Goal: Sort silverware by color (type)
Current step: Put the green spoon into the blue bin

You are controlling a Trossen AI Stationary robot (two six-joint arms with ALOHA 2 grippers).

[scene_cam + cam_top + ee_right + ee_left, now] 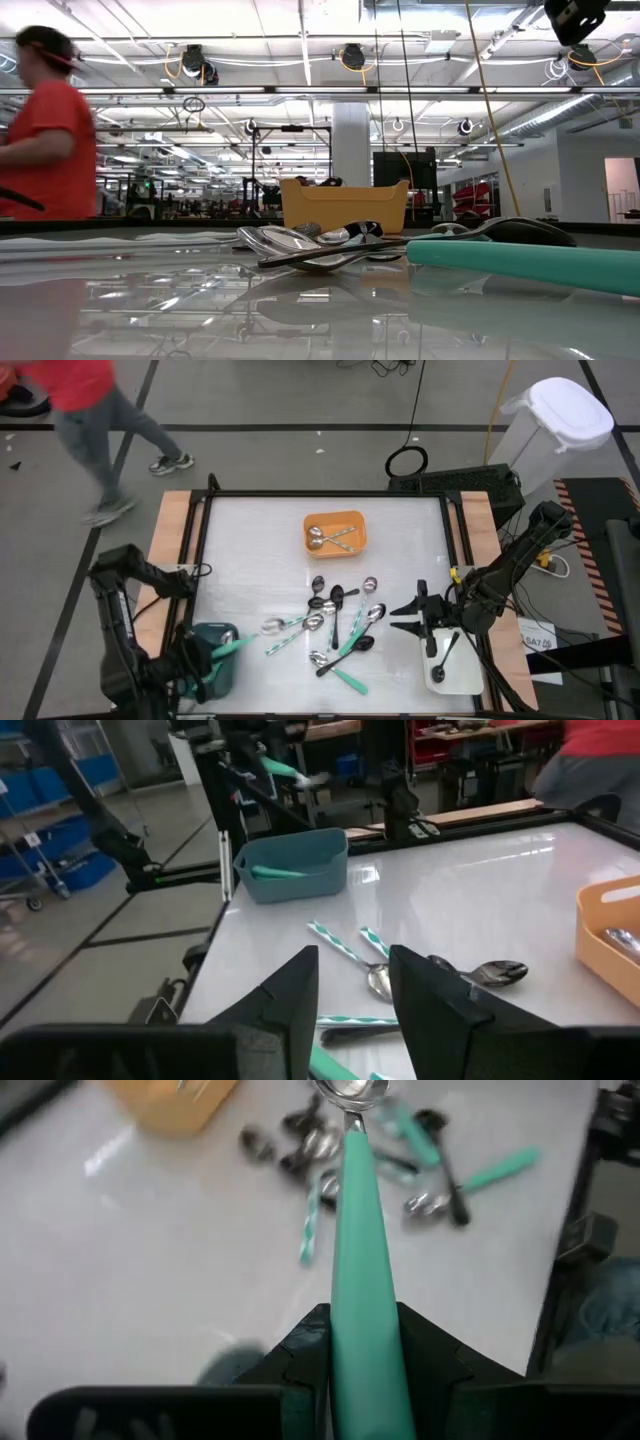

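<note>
Jaws: your left gripper (364,1370) is closed on a teal-handled spoon (362,1270) above the teal tray (214,660); your right gripper (352,982) stands apart, empty, by the white tray (462,678).
Sorted: teal tray holds one, white tray one black spoon (443,658), orange tray (335,534) two silver.
Left: the mixed pile (338,622) mid-table.
Writing: a white label by the right arm, starting "SA7".
</note>
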